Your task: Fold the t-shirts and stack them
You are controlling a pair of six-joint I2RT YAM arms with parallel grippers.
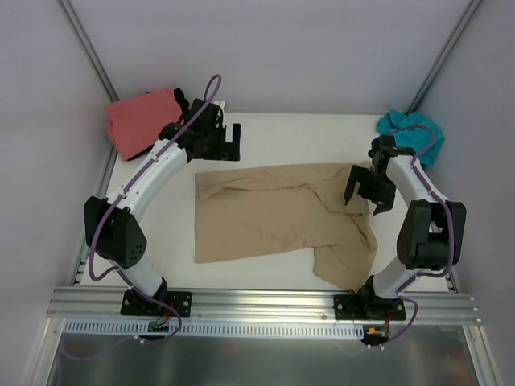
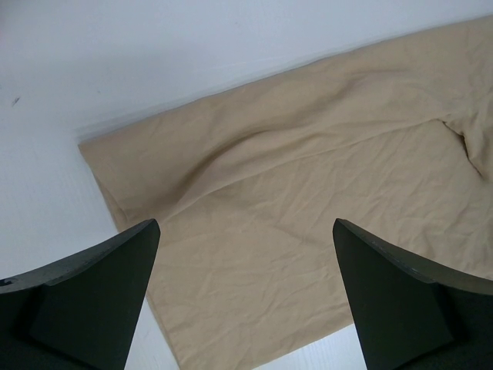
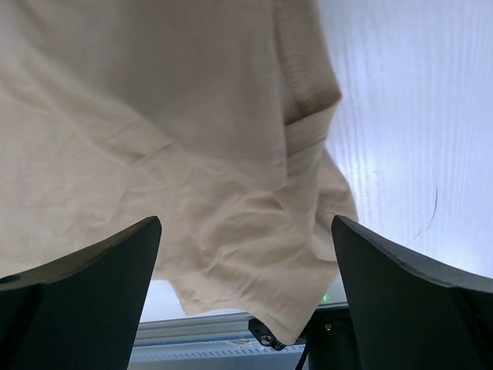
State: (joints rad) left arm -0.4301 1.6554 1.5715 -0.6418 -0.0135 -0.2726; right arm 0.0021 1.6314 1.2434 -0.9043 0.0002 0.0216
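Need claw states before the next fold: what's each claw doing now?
Left claw: open, empty.
Right claw: open, over the tan soft cloth t-shirt, not holding it.

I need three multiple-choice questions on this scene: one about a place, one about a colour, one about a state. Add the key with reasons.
1. Where is the crumpled coral-pink cloth t-shirt? A. far left corner B. far right corner C. centre
2. What colour is the spread-out cloth t-shirt? A. teal B. black C. tan-beige
3. How is the right gripper? A. shut on cloth B. open, empty C. out of view
Answers: 1 A, bunched at the far left; 2 C, all views show tan cloth; 3 B, its fingers stand wide apart.
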